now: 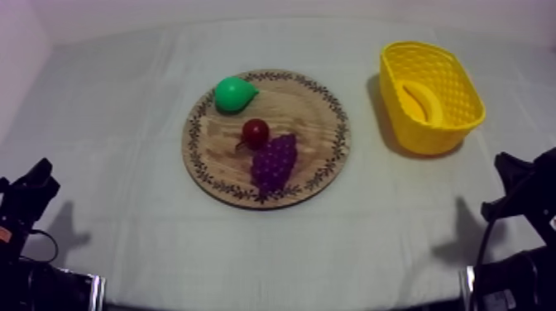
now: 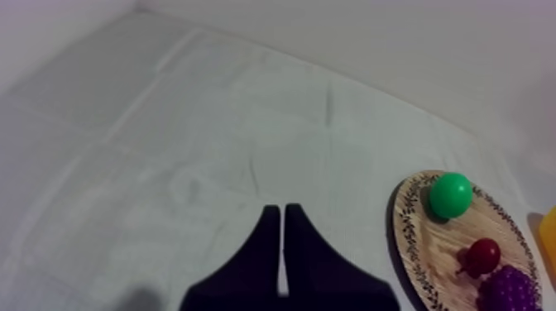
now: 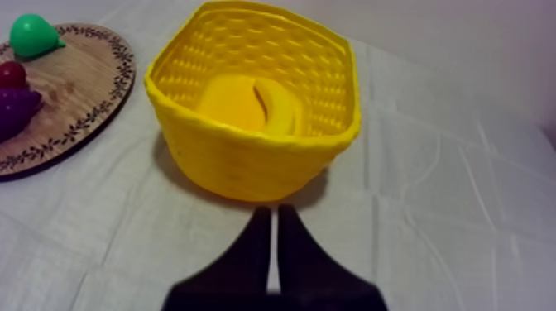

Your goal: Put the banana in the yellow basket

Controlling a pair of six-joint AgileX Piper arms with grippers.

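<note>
The banana (image 1: 422,101) lies inside the yellow basket (image 1: 430,136). The basket stands on the worktop (image 1: 116,116), apart from the round wooden board (image 1: 310,112) and on its right. The board carries a green pear (image 1: 233,93), a small red fruit (image 1: 256,131) and purple grapes (image 1: 274,161), the last two close together.

The left pincer (image 2: 283,211) sits low at the worktop's left side, its fingers pressed together in a narrow wedge and holding nothing. The right pincer (image 3: 271,213) points at the basket from nearby, its fingers likewise together and empty.

The task looks complete: the banana is off the board and in the basket, and nothing appears left to do.
</note>
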